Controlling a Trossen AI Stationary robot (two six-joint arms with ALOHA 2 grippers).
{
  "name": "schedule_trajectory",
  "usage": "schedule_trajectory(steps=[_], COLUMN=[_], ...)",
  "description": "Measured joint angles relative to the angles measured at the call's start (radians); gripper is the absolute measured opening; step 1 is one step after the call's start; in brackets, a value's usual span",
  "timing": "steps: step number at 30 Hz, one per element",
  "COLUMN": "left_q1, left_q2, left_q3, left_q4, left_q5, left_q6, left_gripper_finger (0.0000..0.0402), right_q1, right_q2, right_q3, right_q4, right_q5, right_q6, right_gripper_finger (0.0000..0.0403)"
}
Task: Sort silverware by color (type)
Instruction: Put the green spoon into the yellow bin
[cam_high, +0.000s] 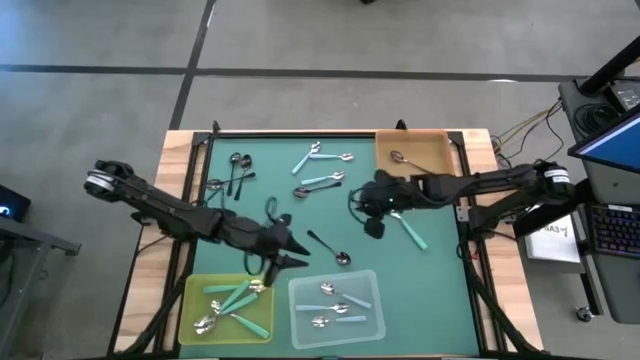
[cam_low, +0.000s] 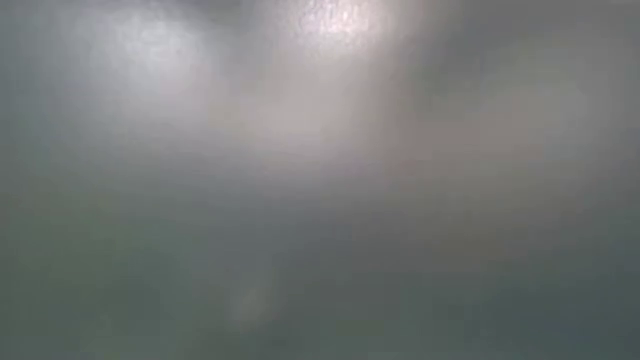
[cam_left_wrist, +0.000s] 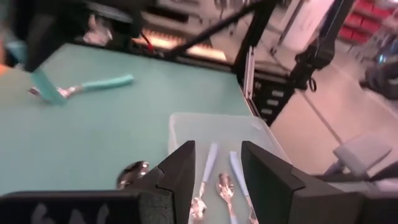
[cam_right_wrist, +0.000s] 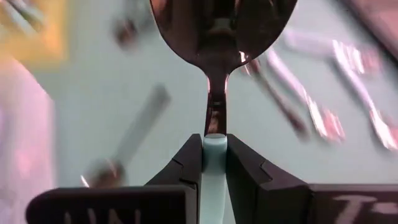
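1. The right gripper is clenched on a teal-handled spoon over the green mat's right side.
2. The left gripper, fingers apart and holding nothing, hovers just left of the clear tray, which holds 3 blue-handled spoons.

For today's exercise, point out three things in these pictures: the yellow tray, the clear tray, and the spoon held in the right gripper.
yellow tray (cam_high: 265, 322): high view, on its bare right edge.
clear tray (cam_high: 372, 320): high view, on its right rim.
teal-handled spoon (cam_right_wrist: 214, 28): right wrist view, on its shiny bowl.
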Motion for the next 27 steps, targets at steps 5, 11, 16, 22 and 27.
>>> schedule_trajectory(steps=[5, 11, 16, 22, 27], left_q1=[0.041, 0.080, 0.079, 0.072, 0.068], left_q2=[-0.118, -0.135, -0.102, -0.058, -0.033], left_q3=[-0.181, -0.266, -0.259, -0.250, -0.250], left_q4=[0.244, 0.435, 0.453, 0.452, 0.457], left_q5=[-0.038, -0.236, -0.356, -0.243, -0.245], left_q6=[0.073, 0.108, 0.115, 0.157, 0.157], left_gripper_finger=[0.0115, 0.0116, 0.0115, 0.0115, 0.0118], right_q1=[0.063, 0.104, 0.125, 0.134, 0.137], right_q2=[0.063, 0.202, 0.312, 0.393, 0.420], right_q3=[0.000, 0.020, 0.107, 0.246, 0.307], right_q4=[0.362, 0.596, 0.599, 0.486, 0.424], right_q5=[-0.005, -0.005, -0.028, -0.085, -0.087], right_q6=[-0.077, -0.150, -0.224, -0.319, -0.356], right_gripper_finger=[0.0033, 0.0033, 0.0033, 0.0033, 0.0033])
